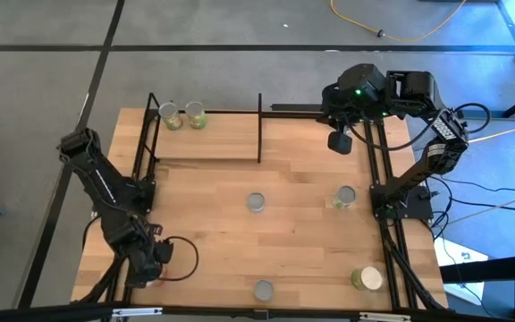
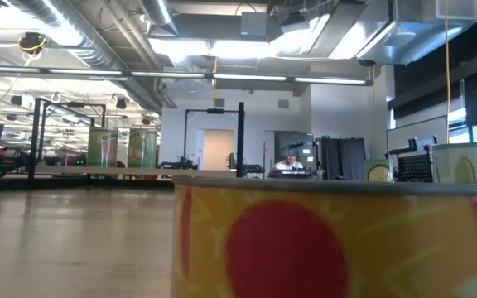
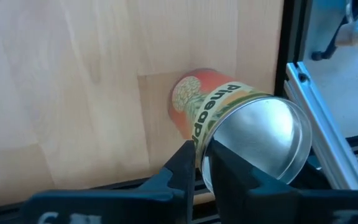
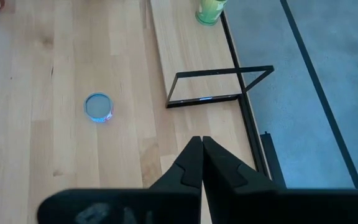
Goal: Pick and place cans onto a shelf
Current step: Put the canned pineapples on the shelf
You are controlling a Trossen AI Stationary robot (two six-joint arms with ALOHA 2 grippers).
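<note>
Cans [image 1: 195, 114] first: two already standing on the shelf [image 1: 208, 148], five more spread over the table [image 1: 204, 233]. Right fingers [image 4: 191, 163] pinched shut on nothing, hanging over the table's far right corner just off the shelf's end post. Nearest pick from there is probably the upright can [image 1: 345, 197] by the right rail. Sits toward the near edge from those fingers, axis straight up, so would need opening up first. Left fingers [image 3: 185, 174] closing on a can's rim, parked at the near left corner. Upright can [image 3: 241, 134] standing right at their tips, long axis roughly in line with them, shiny end facing back. Can't find that one from above, likely buried under the left arm. Low view mostly blocked by a close can [image 2: 321, 248] right at the lens. Corner can [image 1: 367, 278] by the right rail looks to be upright, hard to be sure.
</note>
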